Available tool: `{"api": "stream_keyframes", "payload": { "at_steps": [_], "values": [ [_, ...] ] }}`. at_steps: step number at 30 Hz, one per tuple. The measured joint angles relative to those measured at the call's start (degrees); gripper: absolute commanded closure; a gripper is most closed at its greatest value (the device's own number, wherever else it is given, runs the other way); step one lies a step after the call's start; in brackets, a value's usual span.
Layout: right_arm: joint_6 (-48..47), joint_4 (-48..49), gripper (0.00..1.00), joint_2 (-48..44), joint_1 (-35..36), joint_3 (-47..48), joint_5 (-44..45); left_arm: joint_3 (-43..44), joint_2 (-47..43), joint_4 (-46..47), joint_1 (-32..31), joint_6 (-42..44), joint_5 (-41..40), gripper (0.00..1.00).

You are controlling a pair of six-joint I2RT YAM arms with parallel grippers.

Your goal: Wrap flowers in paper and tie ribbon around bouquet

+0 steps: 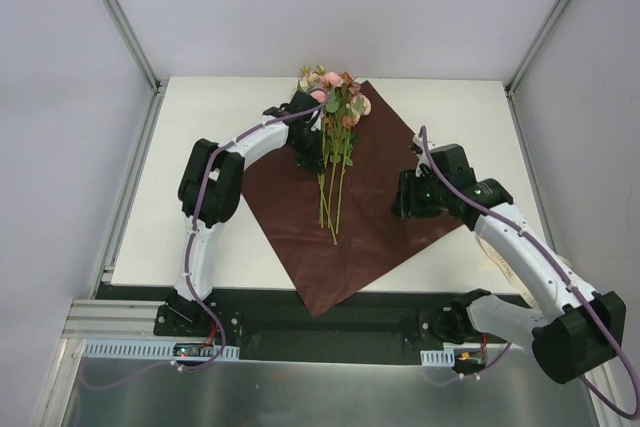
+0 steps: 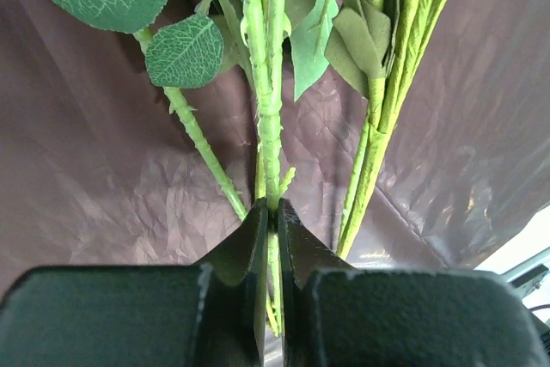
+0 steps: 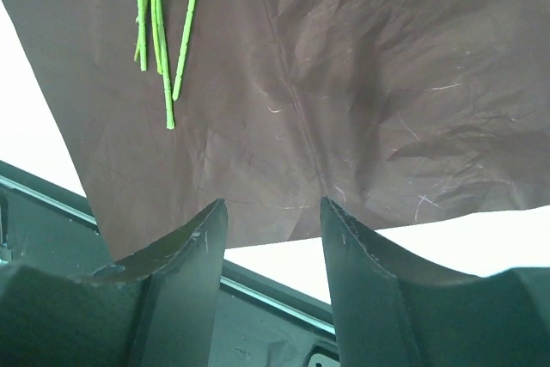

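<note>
The flowers (image 1: pixel 336 112) lie on the dark red paper (image 1: pixel 385 182), blooms at the far corner and thin green stems (image 1: pixel 330 209) pointing toward me. My left gripper (image 1: pixel 312 150) is shut on one green stem (image 2: pixel 269 118) just below the leaves, with the crinkled paper (image 2: pixel 94 186) behind it. The left gripper (image 2: pixel 271 209) pinches that stem between its fingertips. My right gripper (image 1: pixel 403 197) hovers open over the paper's right side, nothing between its fingers. From the right gripper (image 3: pixel 271 205) I see the paper (image 3: pixel 369 83) and the stem ends (image 3: pixel 161 49). The ribbon is on the table by my right arm.
The paper lies as a diamond on the white table (image 1: pixel 200 167), its near corner (image 1: pixel 325 305) overhanging the black front rail (image 1: pixel 270 319). Grey enclosure walls and aluminium posts (image 1: pixel 125 27) surround the table.
</note>
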Motion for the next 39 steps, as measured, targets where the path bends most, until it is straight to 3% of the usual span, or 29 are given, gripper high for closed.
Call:
{"api": "stream_keyframes", "payload": {
  "at_steps": [3, 4, 11, 27, 39],
  "values": [
    [0.0, 0.1, 0.49, 1.1, 0.7, 0.0, 0.0, 0.0, 0.6, 0.3, 0.0, 0.2, 0.3, 0.90],
    [0.0, 0.1, 0.49, 1.5, 1.0, 0.0, 0.0, 0.0, 0.7, 0.3, 0.0, 0.3, 0.3, 0.82],
    [-0.1, 0.3, 0.49, 3.1, 3.2, -0.1, 1.0, 0.0, 0.7, 0.5, 0.0, 1.3, 0.5, 0.64],
    [-1.5, 2.8, 0.48, 3.5, 13.3, -4.0, 4.9, -7.1, -5.7, 0.7, 0.0, 4.7, -0.9, 0.50],
    [-8.2, 7.6, 0.44, 6.2, 30.9, -4.1, 8.6, -16.3, -15.2, 2.6, 0.2, 5.1, -1.6, 0.51]
  ]
}}
